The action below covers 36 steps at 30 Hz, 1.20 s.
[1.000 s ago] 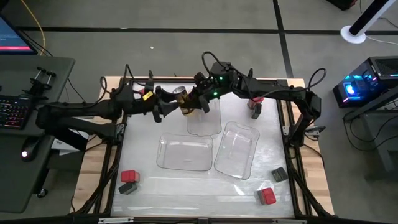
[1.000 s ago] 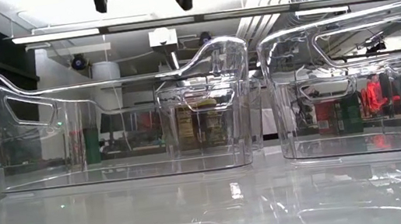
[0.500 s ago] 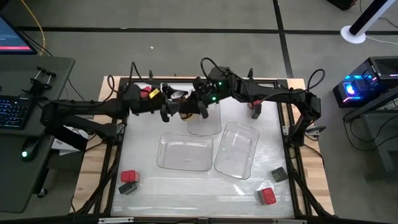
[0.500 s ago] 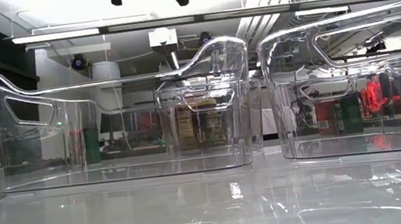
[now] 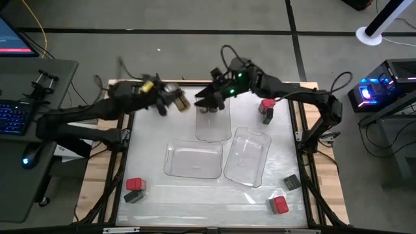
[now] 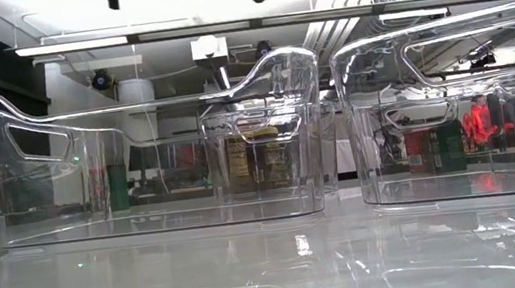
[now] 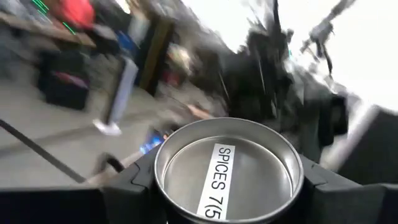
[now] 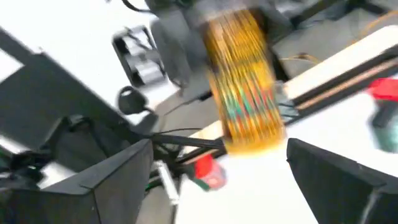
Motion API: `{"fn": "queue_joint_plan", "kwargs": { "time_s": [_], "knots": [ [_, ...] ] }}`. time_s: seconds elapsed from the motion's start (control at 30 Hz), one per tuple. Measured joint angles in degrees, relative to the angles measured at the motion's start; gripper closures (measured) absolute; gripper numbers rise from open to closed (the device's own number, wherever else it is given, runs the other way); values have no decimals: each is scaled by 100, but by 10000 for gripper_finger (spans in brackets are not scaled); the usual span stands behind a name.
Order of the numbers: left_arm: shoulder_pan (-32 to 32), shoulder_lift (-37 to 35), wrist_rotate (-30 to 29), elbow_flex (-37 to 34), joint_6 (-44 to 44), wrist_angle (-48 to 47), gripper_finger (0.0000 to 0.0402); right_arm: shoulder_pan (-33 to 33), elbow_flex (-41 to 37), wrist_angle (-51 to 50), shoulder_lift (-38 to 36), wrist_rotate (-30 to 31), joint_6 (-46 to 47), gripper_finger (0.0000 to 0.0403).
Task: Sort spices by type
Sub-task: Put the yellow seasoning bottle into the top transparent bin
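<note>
While my left hand (image 5: 170,101) hangs above the far left of the surface (image 5: 156,195), its fingers pinch a round spice jar (image 5: 175,99) by the sides; the left wrist view shows the jar's silver base (image 7: 227,169) with a label reading "SPICES". Just to its right, over the far clear tray (image 5: 213,127), my right hand (image 5: 207,99) is spread wide and holds nothing, and its own camera sees the yellow jar (image 8: 244,93) beyond its parted fingers (image 8: 121,180). Two more clear trays (image 5: 193,160) lie nearer the middle. A red container (image 5: 134,185) rests on the near left, a second red one (image 5: 266,104) by the far right, and a dark block (image 5: 292,182) and a third red container (image 5: 279,205) sit near right.
</note>
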Motion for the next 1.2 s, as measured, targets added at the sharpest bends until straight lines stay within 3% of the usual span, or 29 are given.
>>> {"fn": "queue_joint_plan", "kwargs": {
  "time_s": [0.1, 0.2, 0.33, 0.47, 0.73, 0.93, 1.2],
  "knots": [
    [220, -418, -807, 0, -66, 732, 219, -62, 0, -126, -134, 660, -179, 36],
    [396, -478, -1278, 4, -505, 1886, 219, -46, 0, 895, -103, 1286, 52, 35],
    [500, -122, -1454, 4, -1156, 3325, 219, -60, 9, 2998, 207, 1721, 1233, 34],
    [500, 440, -1466, 4, -1679, 4049, 219, -121, 4, 4050, 529, 1839, 2546, 34],
    [655, 1282, -1515, 251, -2260, 4372, 219, -66, 4, 4087, 632, 1868, 2823, 34],
    [734, 1693, -1057, 728, -2265, 4350, 219, -70, 2, 4021, 632, 2001, 2708, 34],
    [701, 1989, -882, 973, -2267, 3974, 219, -68, -2, 4140, 632, 2058, 2677, 34]
  ]
}}
